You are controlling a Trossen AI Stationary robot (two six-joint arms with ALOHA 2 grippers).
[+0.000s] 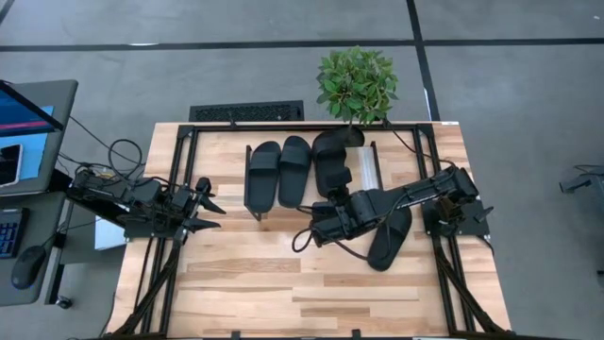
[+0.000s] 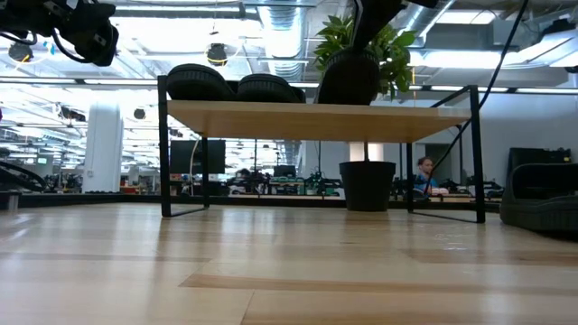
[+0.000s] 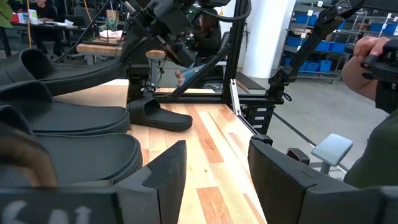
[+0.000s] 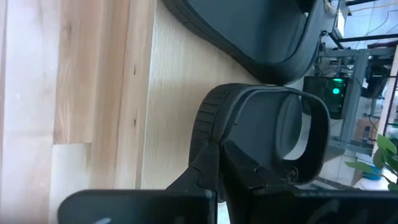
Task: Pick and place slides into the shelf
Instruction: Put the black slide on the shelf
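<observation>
No text, label, brand or number can be read in any view. The slides (image 1: 279,173), the shelf (image 1: 229,168) and the table (image 1: 311,283) carry no legible marks. Pale shapes at the lower edge of the left wrist view are too blurred to read.

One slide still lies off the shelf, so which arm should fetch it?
Right. The right gripper holds the third slide over the shelf, beside the last slide; the left gripper waits far off.

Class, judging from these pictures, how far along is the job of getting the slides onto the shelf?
Done: two slides lie side by side on the shelf. In hand: the right gripper is shut on a third slide over the shelf. Left: a fourth slide lies on the table. The left gripper waits open at the left.
</observation>
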